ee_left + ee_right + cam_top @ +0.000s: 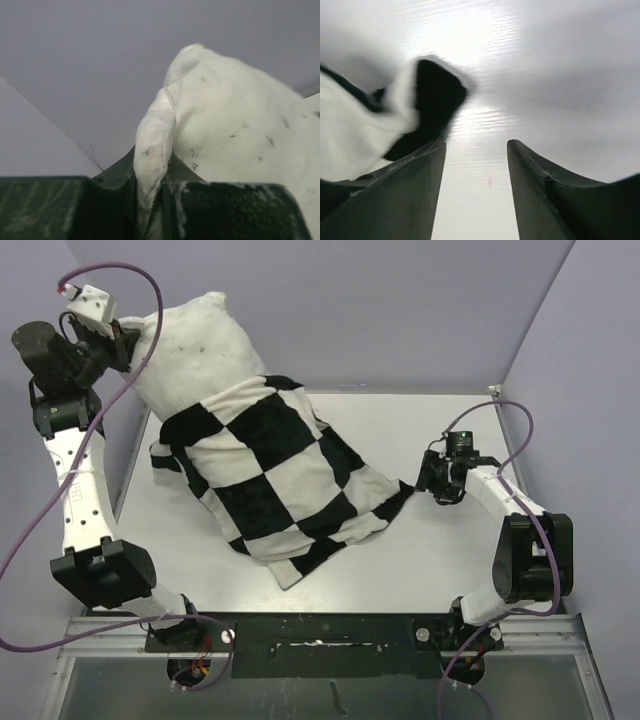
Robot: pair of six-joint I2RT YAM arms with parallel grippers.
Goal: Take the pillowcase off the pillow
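Observation:
The off-white pillow (pixel 205 345) is lifted at the back left, its upper half bare. The black-and-white checkered pillowcase (pixel 275 475) still covers its lower half and trails down onto the table toward the right. My left gripper (pixel 125 345) is shut on the pillow's top left corner; the left wrist view shows the pinched seam (pixel 152 160) between the jaws. My right gripper (pixel 428 478) is open and empty, low over the table, just right of the pillowcase's corner (pixel 432 95).
The white table (pixel 450 560) is walled by lavender panels at the back and sides. The left arm's purple cable (pixel 140 285) loops over the pillow's top. A metal rail runs along the near edge.

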